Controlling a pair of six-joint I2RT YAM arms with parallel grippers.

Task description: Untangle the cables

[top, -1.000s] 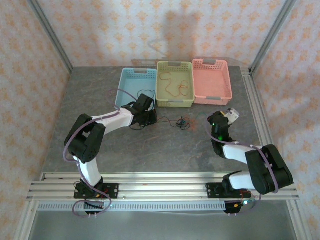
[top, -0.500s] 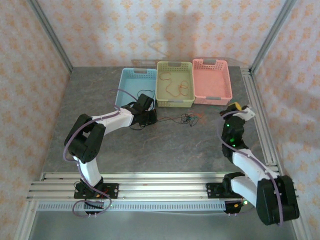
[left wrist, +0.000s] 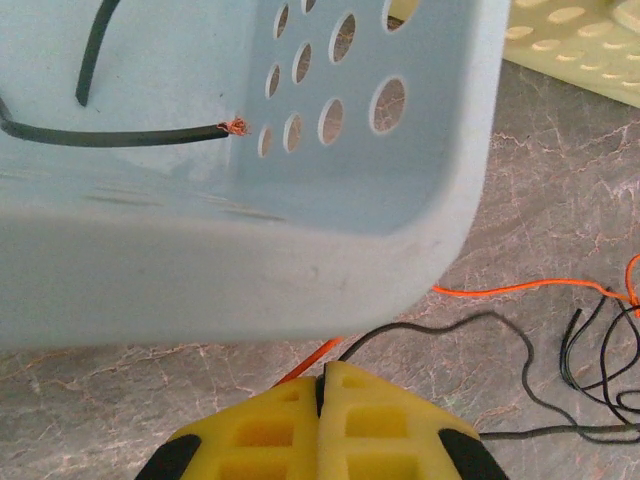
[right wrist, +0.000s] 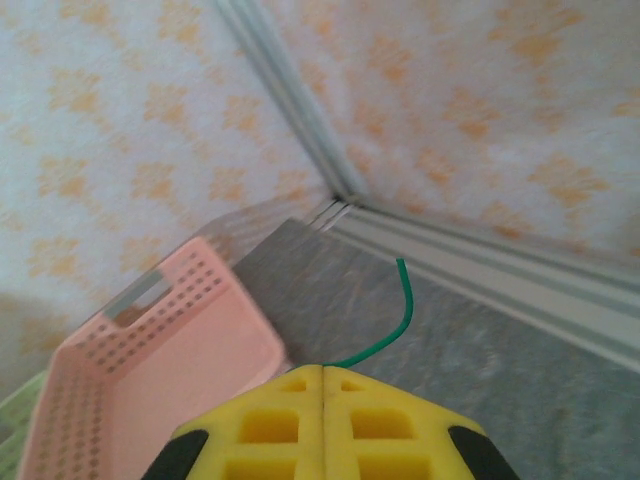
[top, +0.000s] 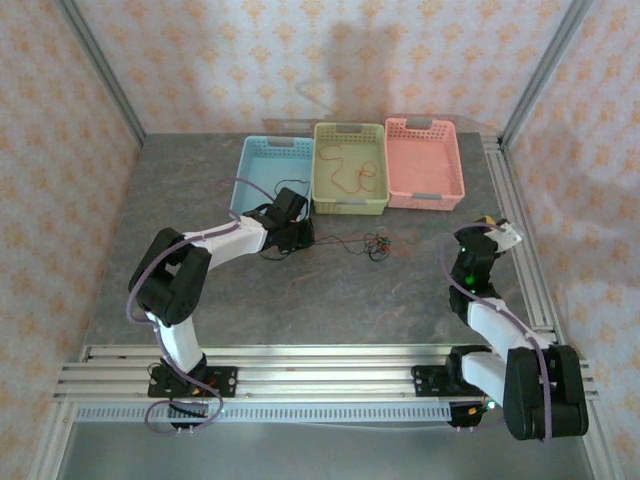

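Three perforated plastic baskets sitting at upper centre, a pale blue one (top: pixel 268 143), a yellow-green one (top: pixel 350 129), a pink one (top: pixel 424 124), two black-and-white robot arms (top: pixel 215 240) (top: pixel 490 315) reaching from below, one tangle of thin cables (top: pixel 376 243) lying mid-frame.

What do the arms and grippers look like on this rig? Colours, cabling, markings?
The left arm and right arm have white links and black joints, each with a lavender-grey hose looped alongside. The left gripper and right gripper have yellow fingers with moulded rectangular recesses and black patches at the outer corners. Green lights glow on the right arm. No lettering visible.
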